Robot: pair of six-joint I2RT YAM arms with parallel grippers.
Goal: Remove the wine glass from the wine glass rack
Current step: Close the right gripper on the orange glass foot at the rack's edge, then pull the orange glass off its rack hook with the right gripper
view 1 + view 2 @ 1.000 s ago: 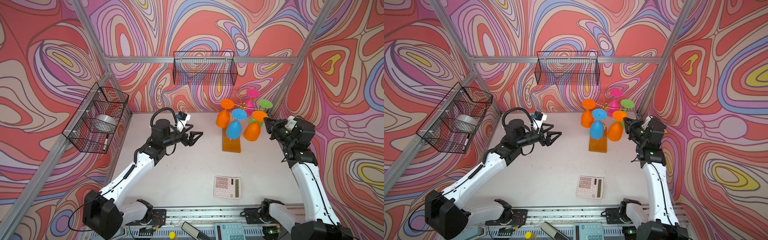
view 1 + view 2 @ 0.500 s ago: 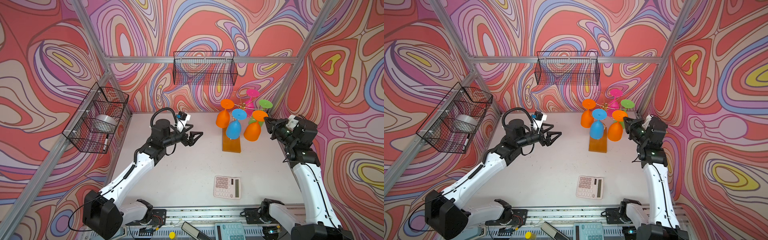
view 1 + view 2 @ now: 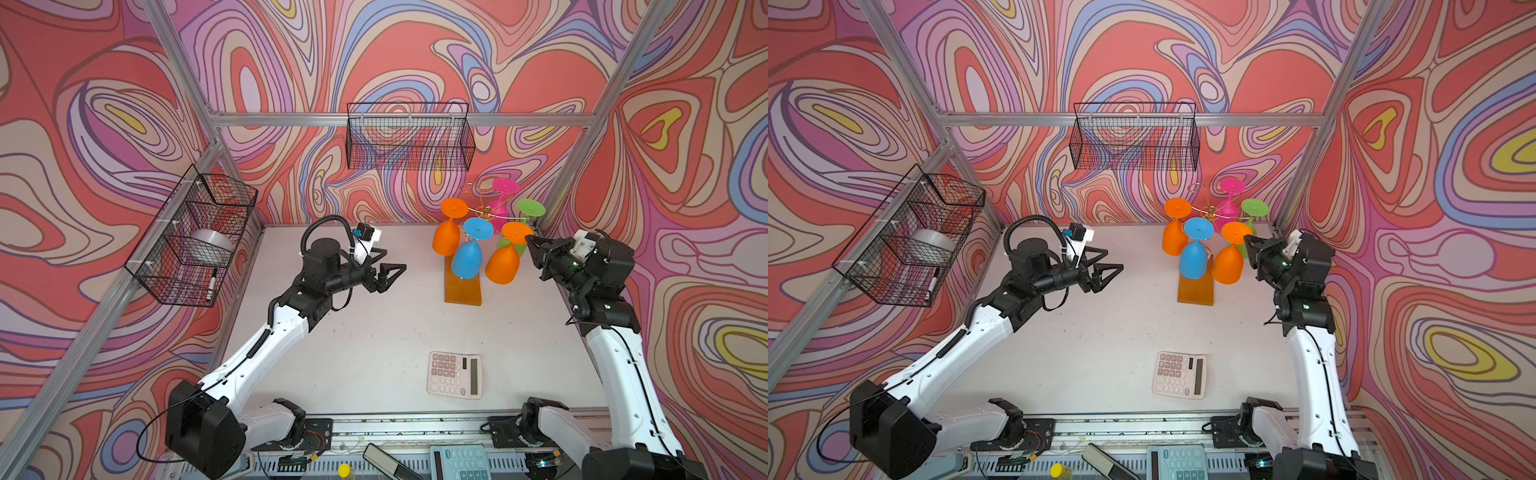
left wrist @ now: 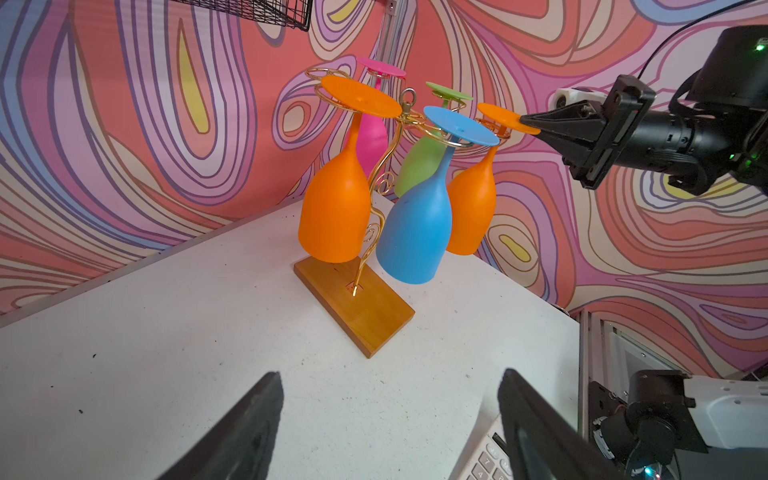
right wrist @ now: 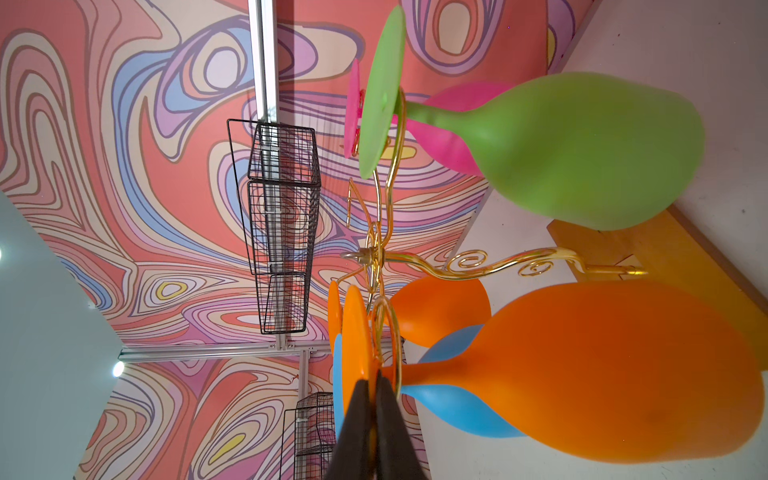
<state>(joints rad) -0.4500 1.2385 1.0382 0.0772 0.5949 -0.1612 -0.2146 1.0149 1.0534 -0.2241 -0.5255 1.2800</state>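
Five coloured glasses hang upside down on the wine glass rack (image 3: 464, 291), which stands toward the back right of the worktop (image 3: 374, 332) in both top views. There the right tool (image 3: 528, 239) reaches the foot of the orange wine glass (image 3: 503, 266) on the arm nearest it, while the left tool (image 3: 395, 259) hovers well apart on the rack's other side, jaws spread with nothing between them. A calculator (image 3: 455, 376) lies near the front edge.

From the left wrist, the left tool's fingers (image 4: 249, 432) stand wide over bare worktop. Ahead, a second orange glass (image 4: 334, 208) and the blue glass (image 4: 415, 232) hang in front, the pink glass (image 4: 372, 137) and green glass (image 4: 419, 166) behind the wavy gold stem. The right tool's tip touches the rim of the orange wine glass's foot.

From the right wrist, the right tool's fingers (image 5: 359, 432) are clenched on the edge of that orange foot, the thin disc pinched between them, and the glass's stem passes through the curled gold loop of its arm
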